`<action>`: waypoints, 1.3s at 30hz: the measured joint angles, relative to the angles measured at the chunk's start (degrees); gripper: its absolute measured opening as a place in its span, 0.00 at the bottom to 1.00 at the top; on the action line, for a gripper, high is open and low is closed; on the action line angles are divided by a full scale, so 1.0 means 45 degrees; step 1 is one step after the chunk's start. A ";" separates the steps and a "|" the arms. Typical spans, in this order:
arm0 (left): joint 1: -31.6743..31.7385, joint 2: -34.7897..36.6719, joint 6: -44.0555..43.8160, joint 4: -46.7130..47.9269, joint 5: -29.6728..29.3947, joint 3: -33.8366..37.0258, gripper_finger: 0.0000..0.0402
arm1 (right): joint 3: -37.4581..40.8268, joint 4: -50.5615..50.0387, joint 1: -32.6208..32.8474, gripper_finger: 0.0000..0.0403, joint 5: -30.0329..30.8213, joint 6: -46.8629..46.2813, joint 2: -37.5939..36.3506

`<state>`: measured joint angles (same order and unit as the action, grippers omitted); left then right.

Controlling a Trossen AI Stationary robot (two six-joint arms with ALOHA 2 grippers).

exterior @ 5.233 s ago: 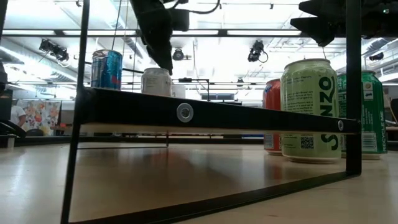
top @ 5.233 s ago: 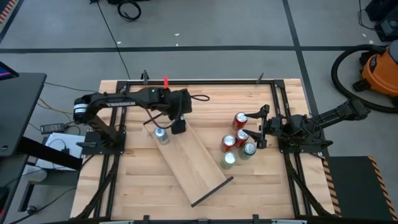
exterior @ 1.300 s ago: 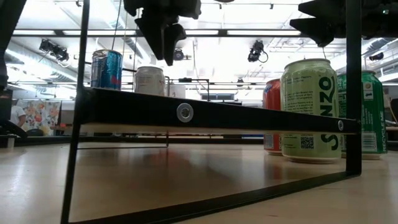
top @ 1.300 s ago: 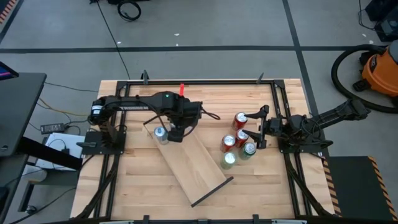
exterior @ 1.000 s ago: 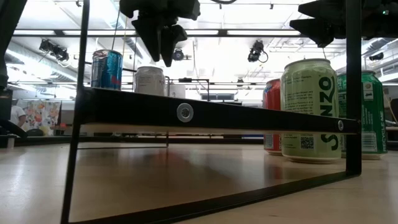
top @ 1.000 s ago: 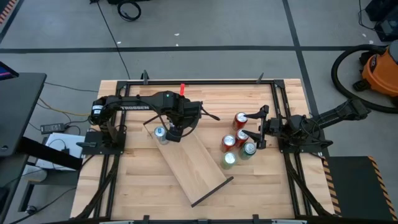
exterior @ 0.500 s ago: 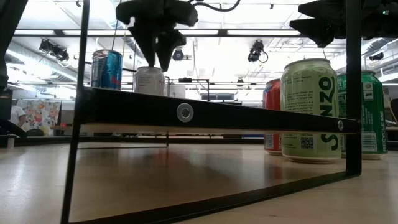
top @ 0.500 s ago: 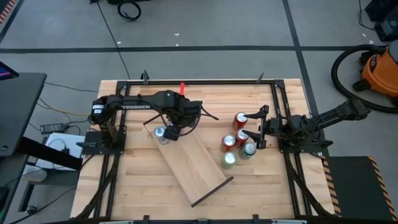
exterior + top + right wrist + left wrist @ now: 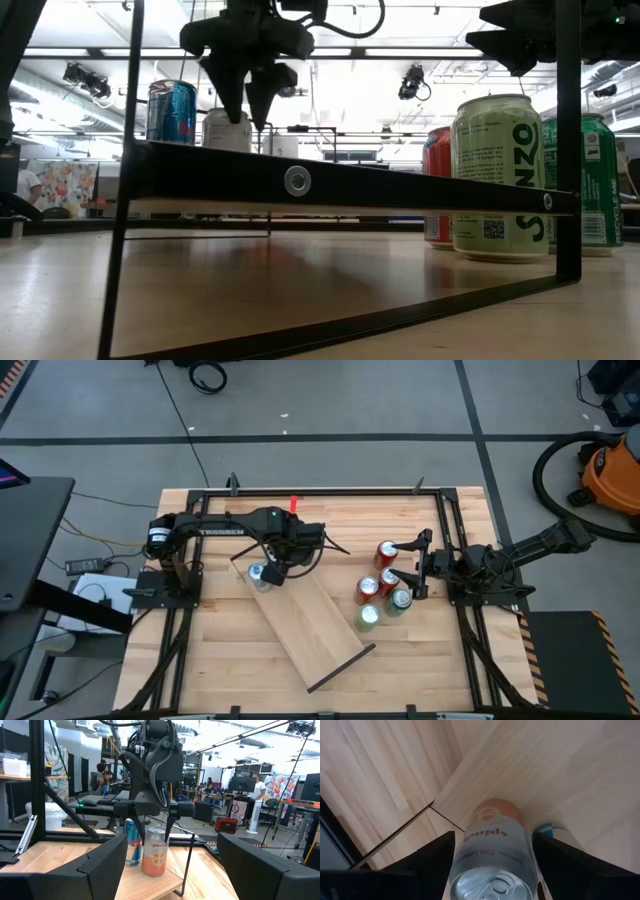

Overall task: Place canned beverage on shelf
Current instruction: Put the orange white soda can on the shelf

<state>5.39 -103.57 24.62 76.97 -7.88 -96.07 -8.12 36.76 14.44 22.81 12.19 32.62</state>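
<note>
Hovering over the Spindrift can (image 9: 154, 852), left gripper (image 9: 243, 118) stands with jaws spread either side of its top, not gripping as far as the wrist view tells. Can stands on the shelf (image 9: 315, 621) at its end, left of centre in the high view, touching or just beside a blue Red Bull can (image 9: 132, 848). Risk: a finger clipping the rim tips it into the neighbour or off the plank edge. Right gripper (image 9: 418, 563) open, parked by the can cluster (image 9: 383, 592), right of centre.

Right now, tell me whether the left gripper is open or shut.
Open. The left gripper has a finger on each side of the Spindrift can, with gaps showing; the can stands upright on the shelf.
</note>
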 joint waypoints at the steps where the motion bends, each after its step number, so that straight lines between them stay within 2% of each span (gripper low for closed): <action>1: 0.0004 0.0004 -0.0235 -0.0045 0.0000 0.0000 0.69 | 0.0000 0.0002 0.0000 0.79 0.0000 0.0000 0.0000; 7: 0.0005 0.0005 -0.1866 0.0026 0.0000 -0.0824 0.69 | 0.0000 0.0013 0.0000 0.79 0.0000 0.0000 0.0000; 11: 0.0008 0.0048 -0.2202 0.1168 -0.0069 -0.1835 0.69 | 0.0000 0.0119 0.0000 0.79 0.0000 -0.0001 0.0000; 14: 0.0058 0.0063 -0.2283 0.2039 -0.0938 -0.2147 0.69 | 0.0000 0.0128 0.0000 0.79 0.0000 -0.0005 0.0000; 16: 0.0063 0.0058 -0.2298 0.2326 -0.1755 -0.2147 0.69 | 0.0000 0.0124 0.0000 0.79 0.0000 -0.0005 0.0000; 18: 0.0078 0.0058 -0.2253 0.2585 -0.2025 -0.2118 0.69 | -0.0001 0.0124 0.0005 0.79 -0.0020 -0.0008 0.0000; 27: 0.0065 0.0127 -0.1858 0.1820 -0.2151 -0.0724 0.69 | -0.0001 0.0122 0.0005 0.79 -0.0097 -0.0053 0.0000; 39: -0.0034 0.0113 -0.1954 0.1442 -0.1953 -0.0716 0.69 | 0.0000 0.0184 0.0005 0.79 -0.0097 -0.0049 0.0010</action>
<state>5.23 -103.06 15.83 83.45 -16.67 -99.30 -8.12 37.59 14.46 22.37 11.97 32.67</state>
